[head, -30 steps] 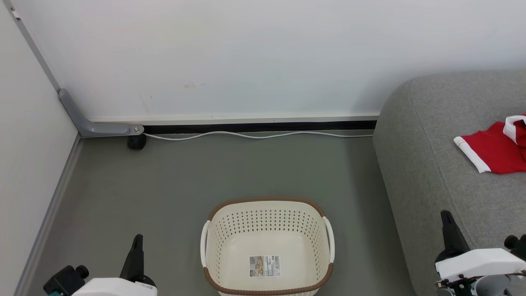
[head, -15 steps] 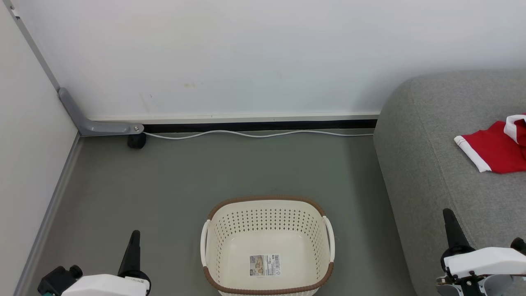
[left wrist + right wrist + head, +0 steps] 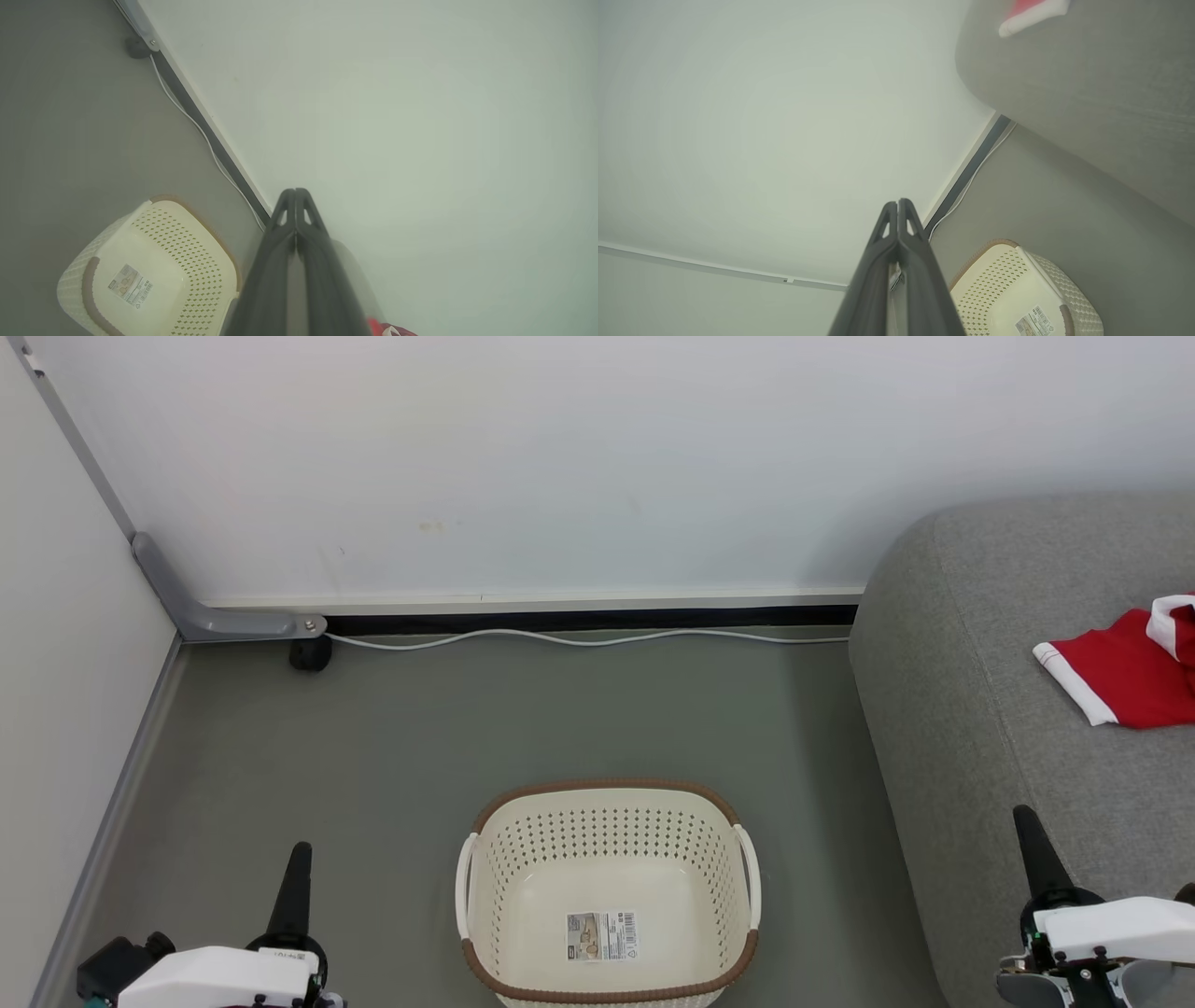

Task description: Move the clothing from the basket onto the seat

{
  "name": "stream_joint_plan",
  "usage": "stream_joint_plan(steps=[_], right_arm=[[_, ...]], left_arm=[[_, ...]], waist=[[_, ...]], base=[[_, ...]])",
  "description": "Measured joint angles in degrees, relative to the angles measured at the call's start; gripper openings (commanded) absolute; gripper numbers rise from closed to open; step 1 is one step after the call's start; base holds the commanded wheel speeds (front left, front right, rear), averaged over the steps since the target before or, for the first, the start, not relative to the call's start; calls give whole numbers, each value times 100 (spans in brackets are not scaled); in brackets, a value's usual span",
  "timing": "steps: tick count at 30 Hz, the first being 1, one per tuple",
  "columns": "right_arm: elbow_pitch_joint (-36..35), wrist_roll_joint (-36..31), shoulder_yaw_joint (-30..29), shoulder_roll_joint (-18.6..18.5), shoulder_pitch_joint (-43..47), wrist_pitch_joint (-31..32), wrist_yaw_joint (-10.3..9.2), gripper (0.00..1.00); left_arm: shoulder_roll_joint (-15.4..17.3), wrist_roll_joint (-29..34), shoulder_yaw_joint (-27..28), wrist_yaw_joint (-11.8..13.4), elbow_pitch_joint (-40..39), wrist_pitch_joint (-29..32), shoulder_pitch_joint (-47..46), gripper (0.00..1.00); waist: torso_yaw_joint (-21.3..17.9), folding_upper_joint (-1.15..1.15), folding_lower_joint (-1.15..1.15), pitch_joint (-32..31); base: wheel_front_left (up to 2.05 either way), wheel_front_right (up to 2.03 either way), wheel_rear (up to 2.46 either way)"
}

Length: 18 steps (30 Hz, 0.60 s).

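The cream basket [image 3: 607, 821] with a brown rim stands on the floor at the bottom centre, holding nothing but its label [image 3: 602, 936]. Red clothing with white trim [image 3: 1125, 667] lies on the grey seat [image 3: 990, 709] at the right edge. My left gripper [image 3: 299, 859] hangs at the lower left, left of the basket, fingers pressed together and shut on nothing. My right gripper [image 3: 1027, 826] is shut too, over the seat's front corner. The left wrist view shows the basket [image 3: 154, 275] and my left gripper [image 3: 295, 192]; the right wrist view shows the basket [image 3: 1017, 289], the seat [image 3: 1101, 102] and my right gripper [image 3: 897, 203].
A white wall [image 3: 560, 457] runs along the back with a black gap under it and a white cable [image 3: 579, 639] on the grey floor [image 3: 467, 728]. A grey bracket with a black foot [image 3: 308, 653] sits in the back left corner. A side wall [image 3: 65, 663] bounds the left.
Both grippers have risen a little; the left drifted left, the right drifted right. The picture shifted slightly. Basket and clothing lie as before.
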Motion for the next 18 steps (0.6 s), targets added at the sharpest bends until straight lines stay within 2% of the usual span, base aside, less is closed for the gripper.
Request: stream_joint_plan(steps=[18], right_arm=[[-202, 1204, -138, 20, 18, 291, -1, 0]], left_arm=[[11, -1126, 93, -26, -170, 293, -85, 0]], waist=[[4, 0, 0, 26]], base=[[0, 0, 0]])
